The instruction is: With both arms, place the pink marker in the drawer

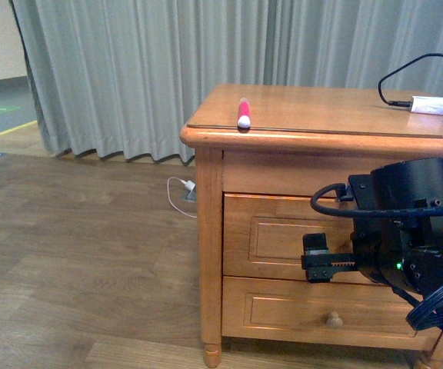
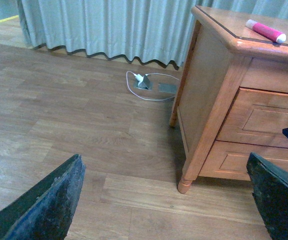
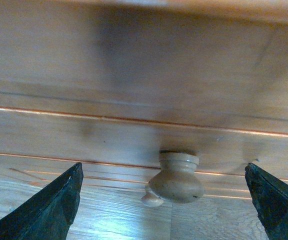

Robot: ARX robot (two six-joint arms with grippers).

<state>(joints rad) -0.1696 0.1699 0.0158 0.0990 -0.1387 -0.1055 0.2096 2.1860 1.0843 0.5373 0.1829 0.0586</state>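
The pink marker point(image 1: 243, 112) lies on the wooden cabinet top point(image 1: 321, 108) near its front left edge; it also shows in the left wrist view point(image 2: 266, 31). The upper drawer point(image 1: 271, 238) is shut. My right gripper point(image 1: 315, 260) is open right in front of it. In the right wrist view the drawer's round knob point(image 3: 176, 178) sits between the spread fingers point(image 3: 51, 205), apart from both, with my right gripper point(image 3: 164, 207) empty. My left gripper point(image 2: 166, 207) is open and empty, high over the floor left of the cabinet; the left arm is out of the front view.
A lower drawer point(image 1: 283, 311) with its own knob point(image 1: 334, 318) is shut too. A small white box point(image 1: 428, 105) with a black cable sits at the top's back right. A floor socket with a white plug point(image 2: 144, 81) lies by the grey curtain point(image 1: 129, 69).
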